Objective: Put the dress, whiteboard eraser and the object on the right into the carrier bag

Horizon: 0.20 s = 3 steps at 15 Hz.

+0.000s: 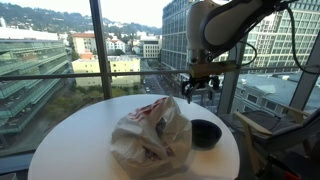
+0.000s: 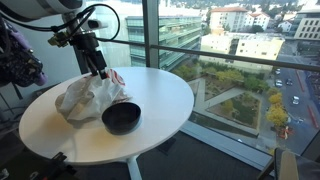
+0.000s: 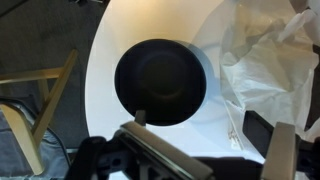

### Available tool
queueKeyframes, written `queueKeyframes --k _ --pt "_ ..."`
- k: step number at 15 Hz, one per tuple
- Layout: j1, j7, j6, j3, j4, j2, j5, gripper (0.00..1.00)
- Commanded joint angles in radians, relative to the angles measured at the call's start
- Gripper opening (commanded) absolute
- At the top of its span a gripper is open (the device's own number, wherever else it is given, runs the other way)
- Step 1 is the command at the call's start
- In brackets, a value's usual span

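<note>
in an exterior view the arm bends down, gripper [image 1: 200,88] just behind the bag [image 1: 150,135] on the table [image 1: 70,145]; the bag's contents are hidden. in an exterior view the gripper [image 2: 97,66] tilts over the bag [image 2: 88,97]. wrist view: jaws apart, empty, partly cut off; bowl [image 3: 160,82] beside the bag [image 3: 265,80].

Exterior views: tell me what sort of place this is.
Probably an upper-floor office or lab in a city high-rise. It has floor-to-ceiling windows, a glass tower close by, rooftops well below, and a round white table of the meeting-room kind.
</note>
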Motion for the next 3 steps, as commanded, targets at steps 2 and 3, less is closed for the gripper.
queueKeyframes --k 2,3 --pt "0.005 0.01 0.018 0.012 -0.034 -0.054 0.021 1.0" --pt "0.006 0.012 0.019 0.015 -0.034 -0.057 0.018 1.0"
